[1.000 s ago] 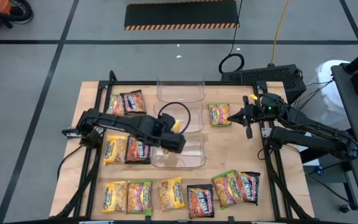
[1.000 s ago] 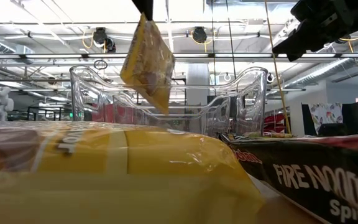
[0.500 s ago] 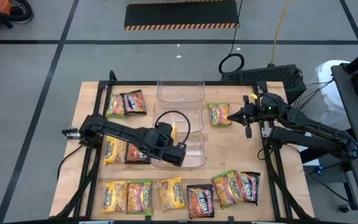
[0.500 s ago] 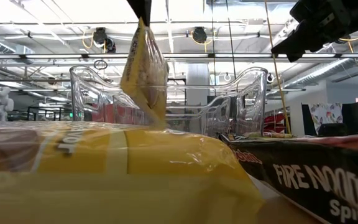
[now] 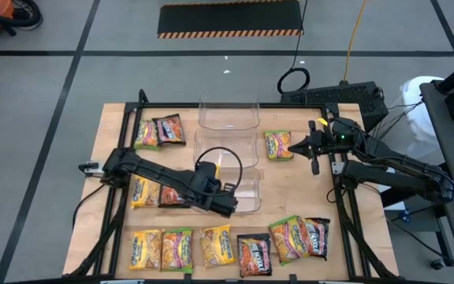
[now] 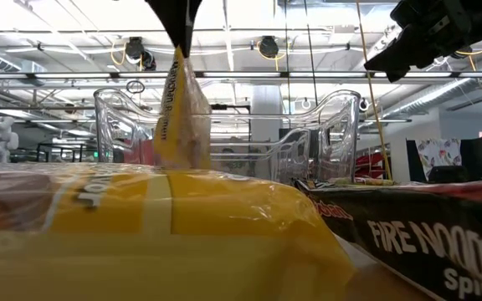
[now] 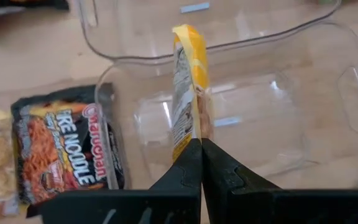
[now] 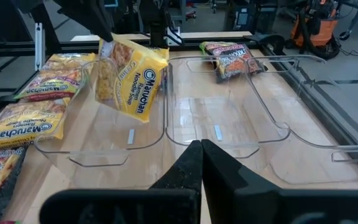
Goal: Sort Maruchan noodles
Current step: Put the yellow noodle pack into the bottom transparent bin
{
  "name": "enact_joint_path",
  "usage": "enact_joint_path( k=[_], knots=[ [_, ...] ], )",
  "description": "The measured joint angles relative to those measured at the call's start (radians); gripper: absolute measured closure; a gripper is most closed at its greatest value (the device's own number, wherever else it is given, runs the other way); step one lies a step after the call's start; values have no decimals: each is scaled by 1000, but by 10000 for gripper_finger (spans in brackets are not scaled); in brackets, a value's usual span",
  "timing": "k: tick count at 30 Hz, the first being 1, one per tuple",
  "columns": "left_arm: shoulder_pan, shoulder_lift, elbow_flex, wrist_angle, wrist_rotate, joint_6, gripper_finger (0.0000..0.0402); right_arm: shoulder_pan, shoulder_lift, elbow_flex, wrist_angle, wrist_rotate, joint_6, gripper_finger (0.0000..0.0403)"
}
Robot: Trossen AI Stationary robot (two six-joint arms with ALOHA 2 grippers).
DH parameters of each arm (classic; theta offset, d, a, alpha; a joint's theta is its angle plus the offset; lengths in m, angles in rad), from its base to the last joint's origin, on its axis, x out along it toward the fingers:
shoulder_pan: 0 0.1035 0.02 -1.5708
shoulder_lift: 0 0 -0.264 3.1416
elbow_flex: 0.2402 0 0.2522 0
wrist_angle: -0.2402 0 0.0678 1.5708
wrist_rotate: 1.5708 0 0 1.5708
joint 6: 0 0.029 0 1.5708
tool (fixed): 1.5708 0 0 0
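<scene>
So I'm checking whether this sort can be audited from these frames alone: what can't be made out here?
- High view: the left gripper hides the yellow packet it pinches over the clear bin.
- Low view: a yellow packet lying at the lens blocks the tabletop and most other packets.
- Left wrist view: the held packet shows edge-on, flavour text unreadable.
- High view: the right gripper hangs beside a green-yellow packet; contact cannot be told.

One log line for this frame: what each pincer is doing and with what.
left pincer: shut on yellow noodle packet, hanging over nearest clear bin | right pincer: shut, empty, beside green-yellow packet
</scene>
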Motion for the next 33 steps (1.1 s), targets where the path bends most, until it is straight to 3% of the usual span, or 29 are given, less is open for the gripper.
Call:
enact_joint_path(
  k=[11, 27, 33],
  knots=[
    [-25, 0, -61, 0, 9, -98, 401, 0, 0, 0, 15, -4, 0, 403],
    [-32, -2, -81, 1, -17, -122, 401, 0, 0, 0, 22, -4, 0, 403],
    [-49, -2, -179, 0, 92, -186, 402, 0, 0, 0, 22, -4, -2, 403]
  ],
)
